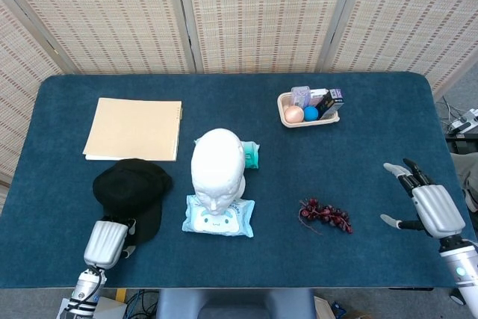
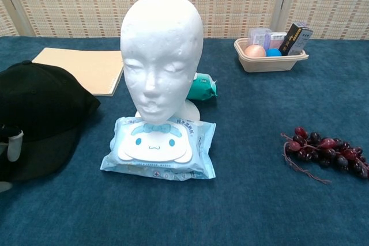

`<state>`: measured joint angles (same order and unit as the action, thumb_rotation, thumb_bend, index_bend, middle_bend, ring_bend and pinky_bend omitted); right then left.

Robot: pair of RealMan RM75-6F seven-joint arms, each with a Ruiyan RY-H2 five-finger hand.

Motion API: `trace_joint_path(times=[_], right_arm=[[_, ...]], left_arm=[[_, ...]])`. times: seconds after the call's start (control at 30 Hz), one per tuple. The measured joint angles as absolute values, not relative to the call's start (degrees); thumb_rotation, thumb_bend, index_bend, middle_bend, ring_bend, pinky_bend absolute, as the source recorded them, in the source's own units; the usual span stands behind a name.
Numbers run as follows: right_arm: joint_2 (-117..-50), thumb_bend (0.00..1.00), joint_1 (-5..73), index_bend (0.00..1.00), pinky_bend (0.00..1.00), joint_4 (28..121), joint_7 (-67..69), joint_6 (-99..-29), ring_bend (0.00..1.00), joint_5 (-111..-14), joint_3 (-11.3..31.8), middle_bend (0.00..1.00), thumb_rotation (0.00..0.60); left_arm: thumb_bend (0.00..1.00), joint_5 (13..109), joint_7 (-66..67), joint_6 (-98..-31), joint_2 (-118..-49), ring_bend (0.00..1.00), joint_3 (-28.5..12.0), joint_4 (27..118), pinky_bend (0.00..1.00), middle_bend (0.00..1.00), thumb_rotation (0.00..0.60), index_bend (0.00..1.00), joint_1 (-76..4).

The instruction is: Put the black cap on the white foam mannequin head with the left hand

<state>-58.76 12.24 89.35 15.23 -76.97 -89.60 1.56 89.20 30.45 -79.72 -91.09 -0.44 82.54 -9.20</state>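
Observation:
The black cap [image 1: 127, 188] lies on the blue table left of the white foam mannequin head [image 1: 216, 166], its brim toward the front edge. My left hand [image 1: 106, 243] sits at the brim's front end, fingers curled over it and gripping it. In the chest view the cap [image 2: 40, 108] fills the left edge, with two fingertips [image 2: 14, 145] of that hand on the brim; the rest of the hand is out of frame or hidden. The mannequin head [image 2: 161, 50] stands upright and bare. My right hand [image 1: 429, 205] hovers open at the table's far right, holding nothing.
A pack of wipes [image 1: 219, 218] lies in front of the mannequin head and a teal packet [image 1: 251, 155] behind it. A tan folder [image 1: 134, 128] lies behind the cap. Dark grapes [image 1: 325, 214] sit to the right, a tray [image 1: 282, 110] of small items at the back.

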Motion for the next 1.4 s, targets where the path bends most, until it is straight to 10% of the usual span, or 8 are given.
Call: trace_joint_path(times=[1.4], right_arm=[[-58.8,0.00,12.3,0.08,0.22,89.5,15.0,-76.8,0.03,-89.4,1.6,0.19,0.600]], left_arm=[[0.00,86.5,33.5,-81.5,-92.2,0.52,0.7,79.9,0.46,0.72,0.600,0.51,-8.1]])
